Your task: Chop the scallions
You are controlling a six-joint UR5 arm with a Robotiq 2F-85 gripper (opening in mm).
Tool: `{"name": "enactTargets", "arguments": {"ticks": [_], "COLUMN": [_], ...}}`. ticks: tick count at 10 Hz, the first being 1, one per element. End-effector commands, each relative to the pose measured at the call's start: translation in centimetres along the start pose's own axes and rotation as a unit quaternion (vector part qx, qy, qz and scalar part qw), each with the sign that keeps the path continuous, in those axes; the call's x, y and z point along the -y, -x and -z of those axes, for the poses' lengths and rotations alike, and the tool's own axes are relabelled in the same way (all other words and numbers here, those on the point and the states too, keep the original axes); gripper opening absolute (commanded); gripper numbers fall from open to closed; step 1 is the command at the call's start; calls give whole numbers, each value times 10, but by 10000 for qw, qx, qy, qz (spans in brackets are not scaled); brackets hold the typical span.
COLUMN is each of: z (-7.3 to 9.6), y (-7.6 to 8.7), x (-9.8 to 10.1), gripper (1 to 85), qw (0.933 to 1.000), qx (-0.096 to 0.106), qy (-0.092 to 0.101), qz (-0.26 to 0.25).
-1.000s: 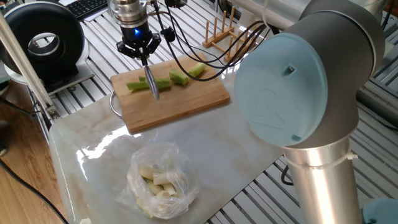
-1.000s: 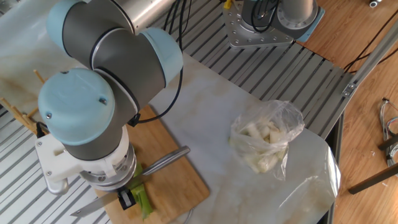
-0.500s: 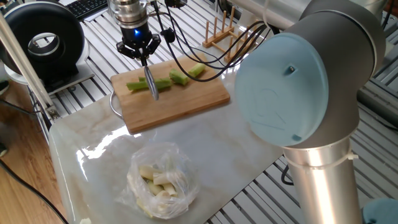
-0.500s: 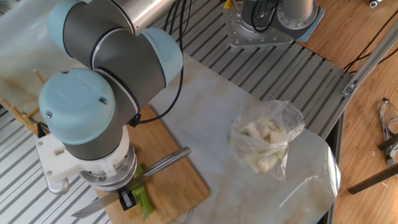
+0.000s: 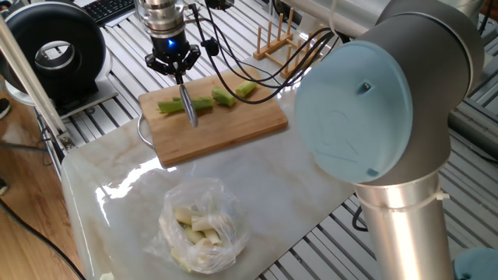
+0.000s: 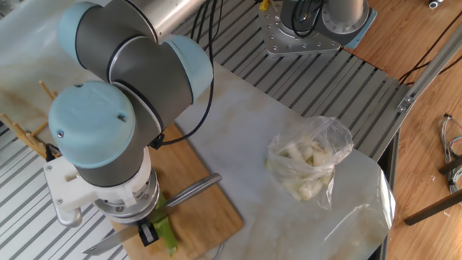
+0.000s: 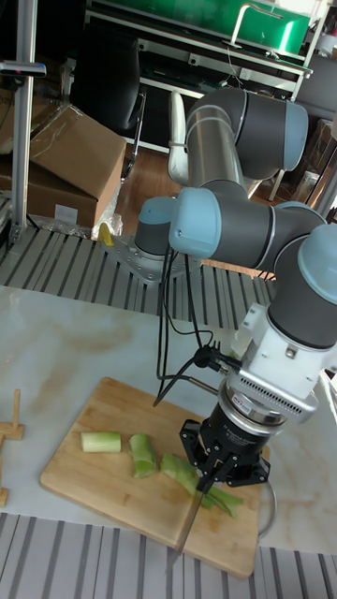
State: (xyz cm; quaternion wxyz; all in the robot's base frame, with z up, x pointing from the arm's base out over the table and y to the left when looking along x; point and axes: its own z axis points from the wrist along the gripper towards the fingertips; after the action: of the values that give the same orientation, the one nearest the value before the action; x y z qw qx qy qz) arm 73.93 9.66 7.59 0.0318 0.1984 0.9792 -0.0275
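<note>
On the marble-topped table (image 5: pixel 296 175) ringed by slotted aluminium rails, a wooden cutting board (image 5: pixel 226 128) is sitting under your UR5 arm (image 7: pixel 243 234), which is folding down from its base at the far side so that the wrist is pointing straight at the board. Your gripper (image 5: pixel 173 65) is hanging just above the board with its fingers clamping the blade of a knife (image 5: pixel 189 106), which is angling down across the scallions (image 5: pixel 185 105). The scallions are lying on the board as a row of green chunks: a longer stalk under the blade and two shorter pieces (image 7: pixel 142 454) off to one side. A clear plastic bag (image 5: pixel 202 225) of pale pieces is resting on the marble, well apart from the board.
</note>
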Motion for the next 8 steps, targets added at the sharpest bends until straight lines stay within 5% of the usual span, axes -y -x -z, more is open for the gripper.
{"name": "enactTargets", "arguments": {"ticks": [1,4,8], "z": [-4,-7,-9], "y": [-1,-4,-2], "x": [0,5,-4], "gripper": [10,10,10], "qw": [10000,10000,9999], "qx": [3,26,57], "qy": [41,-32,131], "qz": [-13,-1,-24]}}
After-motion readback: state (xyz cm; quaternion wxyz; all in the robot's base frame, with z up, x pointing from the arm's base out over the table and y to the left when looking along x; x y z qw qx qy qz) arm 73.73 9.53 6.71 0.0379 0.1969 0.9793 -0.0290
